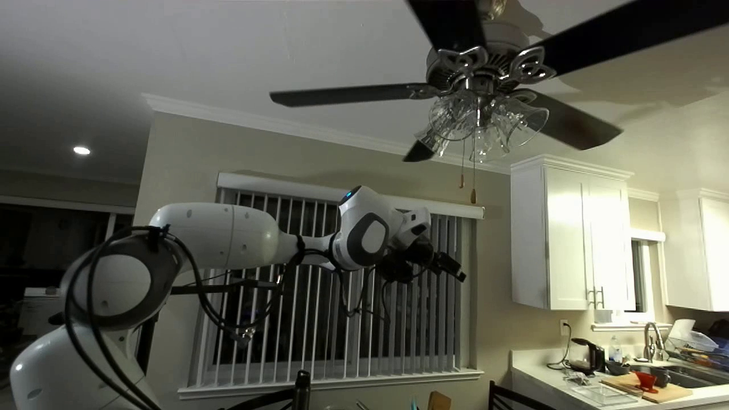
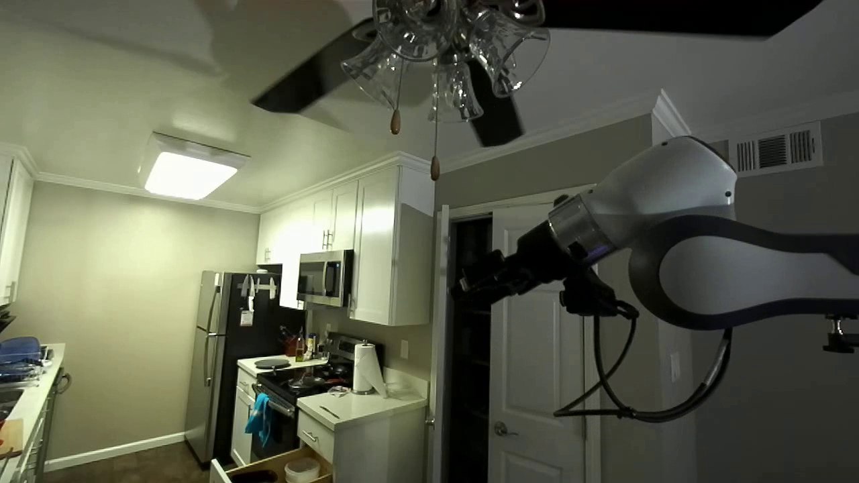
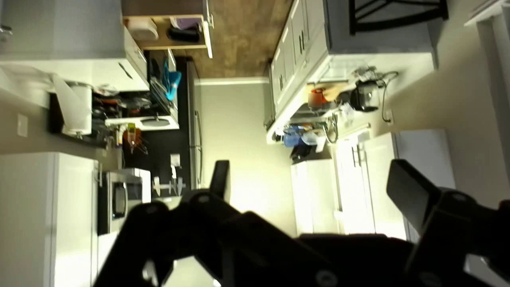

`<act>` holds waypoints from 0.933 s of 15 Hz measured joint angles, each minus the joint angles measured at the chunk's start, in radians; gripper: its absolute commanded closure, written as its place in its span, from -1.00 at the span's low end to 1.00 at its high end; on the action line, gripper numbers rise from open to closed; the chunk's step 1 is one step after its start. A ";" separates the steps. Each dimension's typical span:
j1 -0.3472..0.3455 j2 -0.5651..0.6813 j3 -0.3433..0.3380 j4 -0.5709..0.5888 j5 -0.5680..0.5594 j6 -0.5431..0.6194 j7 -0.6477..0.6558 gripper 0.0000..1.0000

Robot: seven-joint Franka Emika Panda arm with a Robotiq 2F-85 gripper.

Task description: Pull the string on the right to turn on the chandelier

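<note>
The chandelier (image 1: 484,122) is a cluster of clear glass shades under the ceiling fan; it looks unlit. It also shows in an exterior view (image 2: 416,30). Two pull strings with brown wooden ends hang from it. The right string's end (image 1: 473,195) (image 2: 435,168) hangs lower than the left string's end (image 1: 462,181) (image 2: 395,122) in both exterior views. My gripper (image 1: 453,267) (image 2: 473,278) is below the string ends and apart from them. In the wrist view the gripper's fingers (image 3: 308,171) are spread wide with nothing between them. Neither string shows in the wrist view.
Dark fan blades (image 1: 353,95) spread around the chandelier above the arm. A window with vertical blinds (image 1: 342,319) and white cabinets (image 1: 569,239) show in an exterior view. A white door (image 2: 537,349) stands behind the gripper. The wrist view shows the kitchen upside down.
</note>
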 measured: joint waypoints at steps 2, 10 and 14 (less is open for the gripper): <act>-0.002 0.012 0.018 0.009 0.000 0.122 0.000 -1.00; -0.107 0.108 0.096 0.148 -0.005 0.303 0.007 -1.00; -0.169 0.152 0.139 0.247 -0.007 0.303 0.010 -1.00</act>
